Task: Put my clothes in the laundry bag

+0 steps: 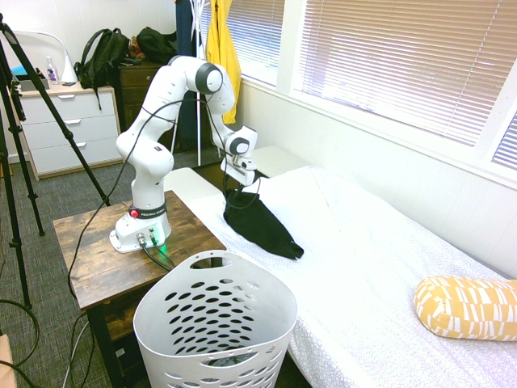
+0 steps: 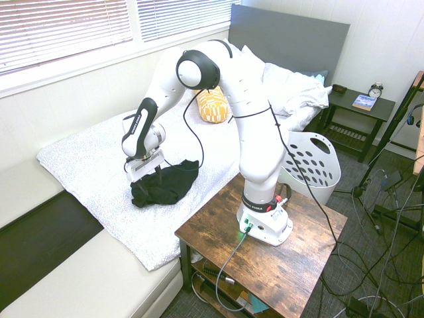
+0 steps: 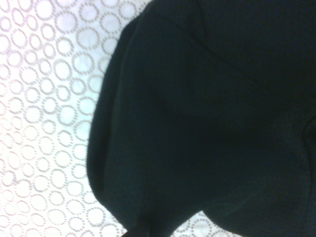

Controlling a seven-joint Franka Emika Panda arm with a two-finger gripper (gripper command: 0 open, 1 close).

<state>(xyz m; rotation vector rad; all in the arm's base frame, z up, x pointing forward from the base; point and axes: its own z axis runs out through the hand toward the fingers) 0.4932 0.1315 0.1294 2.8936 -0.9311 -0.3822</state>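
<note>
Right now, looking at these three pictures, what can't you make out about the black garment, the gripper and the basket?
- Gripper fingers: dark against the black garment in both exterior views, so contact is unclear.
- Garment's type: bunched in the exterior views; the wrist view shows only plain dark cloth.
- Laundry basket contents: first exterior view shows only a glimpse through the holes; in the second exterior view the arm hides part of it.

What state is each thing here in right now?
black garment: crumpled on the bed, not lifted
laundry basket: upright on the floor, holds something I can't make out
gripper: open, pointing down at the garment's end
yellow pillow: lying on the bed
</note>
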